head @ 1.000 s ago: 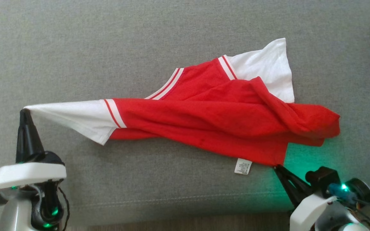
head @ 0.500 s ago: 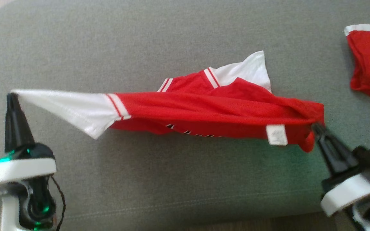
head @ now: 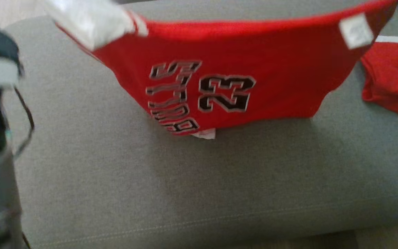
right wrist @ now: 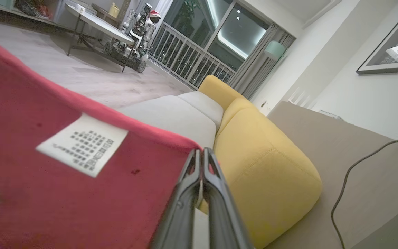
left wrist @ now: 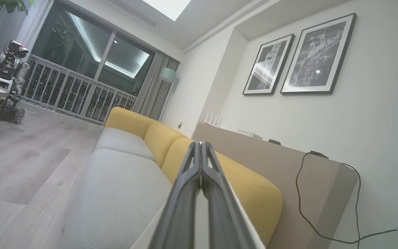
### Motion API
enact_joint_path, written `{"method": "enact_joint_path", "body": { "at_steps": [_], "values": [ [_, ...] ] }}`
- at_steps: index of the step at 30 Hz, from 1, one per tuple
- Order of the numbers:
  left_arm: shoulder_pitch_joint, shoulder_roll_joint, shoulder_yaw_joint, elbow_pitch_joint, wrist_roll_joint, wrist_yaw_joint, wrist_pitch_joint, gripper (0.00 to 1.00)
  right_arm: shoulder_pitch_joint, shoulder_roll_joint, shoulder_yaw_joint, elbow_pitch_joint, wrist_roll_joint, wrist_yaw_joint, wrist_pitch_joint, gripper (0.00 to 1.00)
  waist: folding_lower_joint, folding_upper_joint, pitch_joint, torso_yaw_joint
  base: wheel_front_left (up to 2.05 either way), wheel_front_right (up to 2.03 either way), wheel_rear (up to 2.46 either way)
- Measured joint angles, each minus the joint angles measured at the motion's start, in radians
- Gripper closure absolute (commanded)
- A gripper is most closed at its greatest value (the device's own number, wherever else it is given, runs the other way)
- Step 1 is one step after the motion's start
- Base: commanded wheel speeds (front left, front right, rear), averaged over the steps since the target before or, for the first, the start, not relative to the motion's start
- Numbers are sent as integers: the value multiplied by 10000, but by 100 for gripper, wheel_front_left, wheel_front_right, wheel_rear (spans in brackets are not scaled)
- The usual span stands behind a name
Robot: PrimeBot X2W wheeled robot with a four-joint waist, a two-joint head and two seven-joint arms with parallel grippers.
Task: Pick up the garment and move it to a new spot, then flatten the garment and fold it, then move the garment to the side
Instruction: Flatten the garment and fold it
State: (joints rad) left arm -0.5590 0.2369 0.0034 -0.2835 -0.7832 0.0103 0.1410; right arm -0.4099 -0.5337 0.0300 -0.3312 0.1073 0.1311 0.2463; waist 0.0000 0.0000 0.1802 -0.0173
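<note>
Hanging across top of frame, lifted over sofa seat (head: 185,190): red shirt (head: 254,69), stretched between arms. Left pincer (left wrist: 199,145) pressed together, seemingly on white sleeve (head: 92,20); right pincer (right wrist: 201,150) pinching red hem (right wrist: 171,141). Pickup done; placing, flattening, folding, moving aside left.

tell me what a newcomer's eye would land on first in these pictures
The red jersey comes first: it hangs stretched across the top of the head view above the grey cushion, with a bold black 23 on it. In the right wrist view its white care label sits beside the right fingers, which are shut on the red corner. The yellow sofa back glows behind them.
</note>
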Motion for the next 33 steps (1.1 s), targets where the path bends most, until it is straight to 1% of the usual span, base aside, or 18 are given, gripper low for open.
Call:
{"method": "enact_joint_path", "body": {
  "at_steps": [2,5,8,9,11,14,17,19,20,22,25,27,30,33],
  "values": [
    [-947,169,-151,497,-155,92,598,100,-1072,-274,374,669,272,0,105,100,0,0,158,-19,0,0,0],
    [-2471,384,-242,1607,-230,167,1104,100,-2994,-349,1164,2025,418,0,132,100,0,0,488,-73,0,0,0],
    [-4037,662,-339,3070,42,134,1162,100,-5053,-242,2159,3643,420,2,29,100,0,0,884,-140,0,0,0],
    [-4037,662,-339,3070,42,134,1162,100,-5053,-242,2159,3643,420,2,29,100,0,0,884,-140,0,0,0],
    [-5157,867,-529,4232,495,-56,924,100,-6482,21,2648,4851,251,2,-278,100,0,0,1218,-172,0,0,0],
    [-6776,1005,-711,5718,1260,-374,-52,100,-8446,688,2907,6598,-426,2,-1152,100,0,0,1773,-232,0,0,0],
    [-8269,1145,-926,6855,2021,-665,-1377,100,-9936,1336,2738,7967,-1396,2,-2280,100,0,-1,2359,-317,0,0,0],
    [-9117,1235,-1085,7292,2399,-930,-2326,100,-10599,1626,2418,8623,-2069,2,-2991,100,1,-1,2733,-376,0,0,0],
    [-9875,1285,-1198,7574,2594,-1114,-3218,100,-11090,1751,1925,9010,-2872,2,-3689,100,1,-1,3122,-418,0,0,0],
    [-10372,1283,-1198,7620,2594,-1266,-3783,100,-11439,1766,1360,9120,-3756,2,-4337,100,1,-1,3494,-411,0,0,0],
    [-10303,1189,-1204,7451,2115,-1348,-3983,100,-11563,1766,792,9402,-4520,2,-4757,100,2,-1,3935,-274,0,0,0],
    [-9589,1177,-1457,7125,1674,-1348,-3990,100,-11308,1795,635,9676,-4732,2,-4865,100,3,-1,4095,-78,0,0,0],
    [-7673,1174,-1616,6345,943,-1350,-3990,100,-10383,1839,533,9948,-4784,2,-4949,100,1,-1,4215,228,0,0,0],
    [-5400,1147,-1728,5630,382,-1348,-3988,100,-9170,1847,489,10249,-4744,4,-4987,100,2,-1,4207,416,0,0,0]
  ]
}}
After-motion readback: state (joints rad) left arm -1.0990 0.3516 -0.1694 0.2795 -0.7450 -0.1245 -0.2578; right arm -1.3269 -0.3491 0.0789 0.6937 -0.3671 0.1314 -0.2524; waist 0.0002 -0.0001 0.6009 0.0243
